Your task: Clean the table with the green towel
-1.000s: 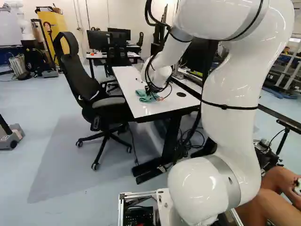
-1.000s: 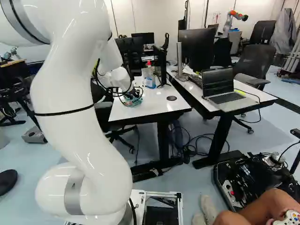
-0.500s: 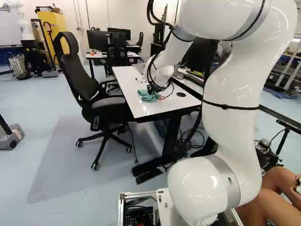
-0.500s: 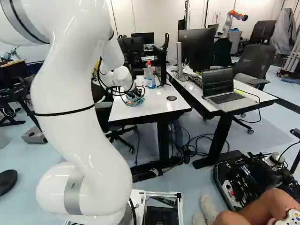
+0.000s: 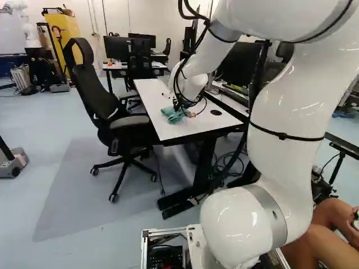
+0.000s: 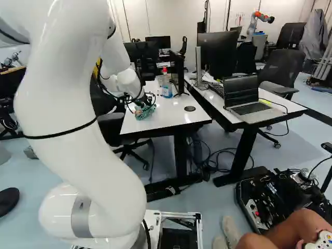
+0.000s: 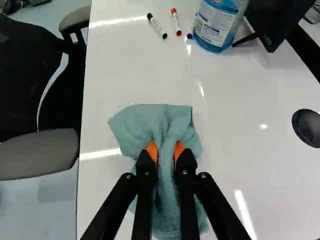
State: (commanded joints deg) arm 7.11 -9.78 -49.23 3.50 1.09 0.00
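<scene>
The glossy white counter (image 5: pixel 168 126) has a straight long side facing the black mesh-backed office chair (image 5: pixel 92 89), and the crumpled teal-green cloth towel (image 7: pixel 132 122) lies on it near that side. In the wrist view a strip of white surface shows between the towel and this edge, with a wider stretch between the towel and the round black cable cover (image 7: pixel 307 127) on the other side. More white surface reaches ahead to the black-capped white marker (image 7: pixel 157 26), the red-capped white marker (image 7: pixel 176 22) and the clear plastic bottle of blue liquid (image 7: pixel 215 44). In the right base view, a second white table (image 6: pixel 290 110) bearing an open dark-screened laptop (image 6: pixel 243 98) stands to the right of the counter.

The glossy white arm (image 5: pixel 280 151) rises from its lowest joint, bends over high up and slopes down towards the counter, black cables looping around its wrist. The black hand (image 5: pixel 178 104) is at its lower end, over the towel. It has the towel pinched — the orange pads (image 7: pixel 152 150) press a bunched fold from both sides, while the rest of the cloth spreads ahead of and under the fingers.

The bottle carries a white-and-blue printed label (image 7: pixel 214 24) — and small pale lettering marks the black monitor stand (image 7: pixel 267 25) beside it.
</scene>
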